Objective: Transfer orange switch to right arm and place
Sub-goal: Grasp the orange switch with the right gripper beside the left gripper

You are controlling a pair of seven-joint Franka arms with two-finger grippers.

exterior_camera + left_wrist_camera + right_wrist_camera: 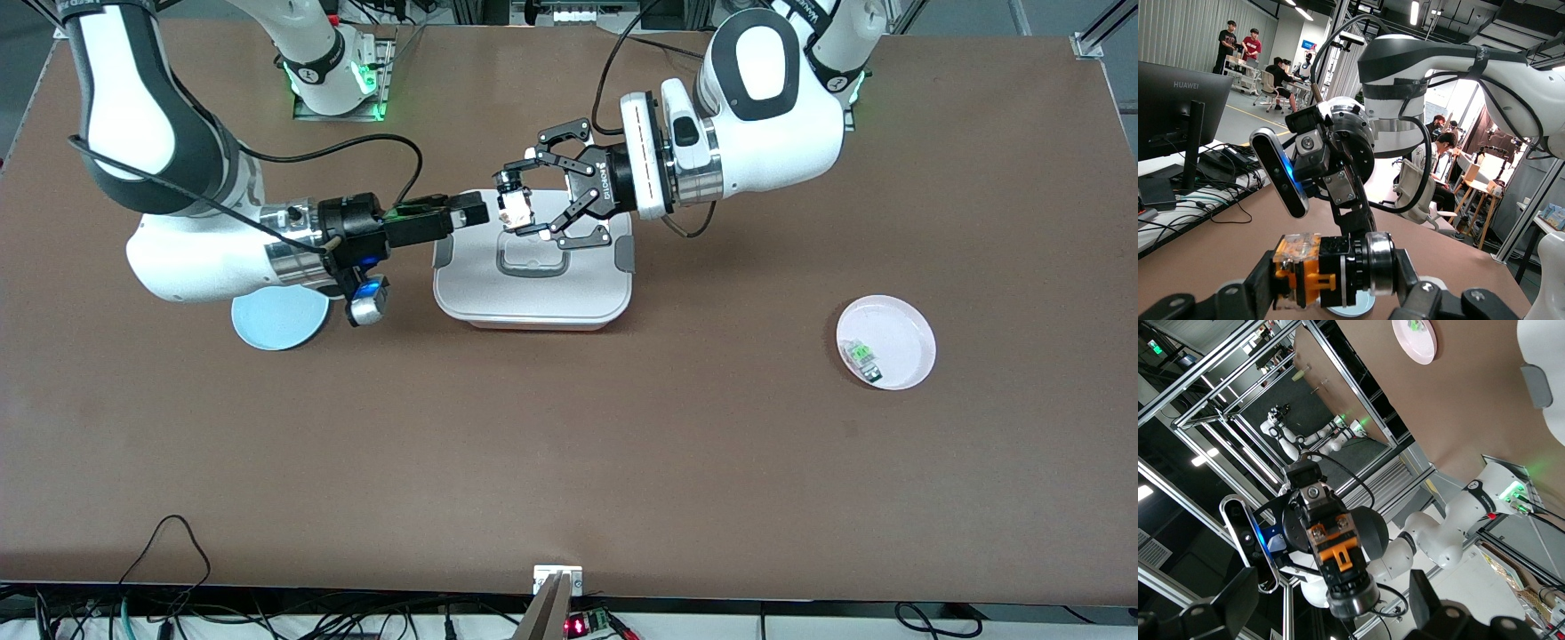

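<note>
Front view shows the handover midway: the left gripper (524, 209), jaws clenched on the orange switch (514, 206), holds it over the white box (533, 289), with the right gripper (484, 211) at its nine o'clock, its jaws' state unclear. Taking over and placing remain. The switch has a black boxy body, an orange tab and a clear end.

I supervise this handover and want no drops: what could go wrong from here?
The left gripper holds the tiny black-and-orange switch over the white lidded container. If it releases before the open right gripper closes, the switch could drop onto the lid. The two grippers' tips are very close, so they might collide.
</note>
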